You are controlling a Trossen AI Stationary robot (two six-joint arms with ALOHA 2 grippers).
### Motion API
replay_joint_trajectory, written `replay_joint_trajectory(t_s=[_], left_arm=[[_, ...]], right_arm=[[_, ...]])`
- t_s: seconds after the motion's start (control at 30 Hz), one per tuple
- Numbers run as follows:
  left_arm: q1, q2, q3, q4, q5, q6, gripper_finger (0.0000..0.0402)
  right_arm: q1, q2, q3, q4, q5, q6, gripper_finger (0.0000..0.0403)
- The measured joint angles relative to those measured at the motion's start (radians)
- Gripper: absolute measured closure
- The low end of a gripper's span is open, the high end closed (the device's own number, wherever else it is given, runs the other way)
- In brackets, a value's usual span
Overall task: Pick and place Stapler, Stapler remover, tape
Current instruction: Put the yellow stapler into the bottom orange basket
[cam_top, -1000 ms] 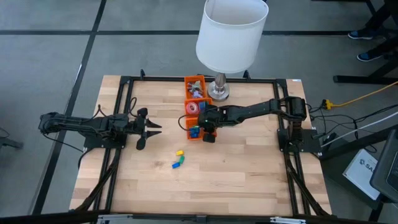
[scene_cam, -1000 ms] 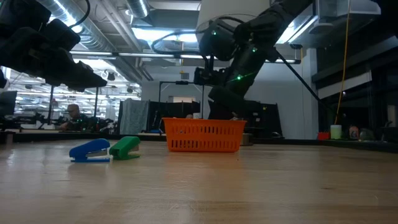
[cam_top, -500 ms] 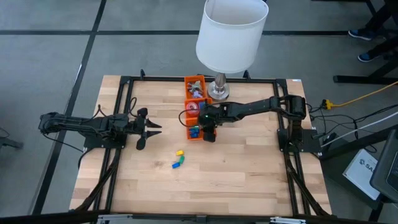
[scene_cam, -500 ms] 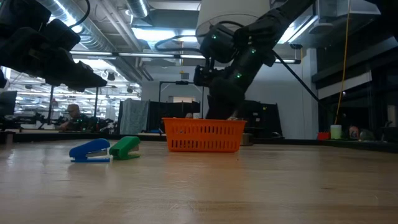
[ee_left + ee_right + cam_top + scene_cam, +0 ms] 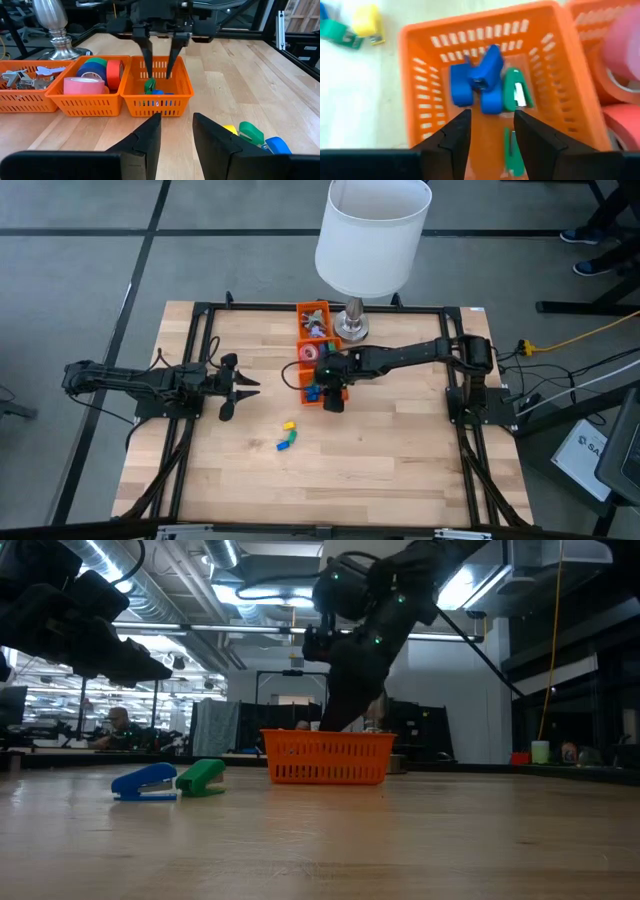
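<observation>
The right pincer [image 5: 159, 57] hangs over the nearest orange basket [image 5: 186, 89], fingers apart and holding nothing. Inside lie blue staplers [image 5: 479, 82] and a green one [image 5: 516, 95], so that part looks partly done. The middle basket [image 5: 85, 100] holds the tape rolls [image 5: 95, 75]; the far basket [image 5: 22, 97] holds metal pieces, probably staple removers. Three small staplers [image 5: 288, 436], yellow, green and blue, are left on the desk [image 5: 400, 460], well apart from the baskets. The left pincer [image 5: 240, 387] waits at the left, open and empty. A lamp [image 5: 370, 240] stands just beside the baskets; nothing blocks the loose staplers.
</observation>
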Motion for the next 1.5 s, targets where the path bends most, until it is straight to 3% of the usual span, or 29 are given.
replay_joint_trajectory(t_s=[0.4, 0.97, 1.5], left_arm=[[0.0, 0.0, 0.0, 0.0, 0.0, 0.0, 0.0292], [0.0, 0.0, 0.0, 0.0, 0.0, 0.0, 0.0292], [0.0, 0.0, 0.0, 0.0, 0.0, 0.0, 0.0294]], right_arm=[[0.082, 0.0, 0.096, -0.058, 0.006, -0.072, 0.0249], [0.148, 0.0, 0.118, 0.061, 0.029, -0.229, 0.0249], [0.187, 0.015, 0.118, 0.174, 0.029, -0.203, 0.0249]])
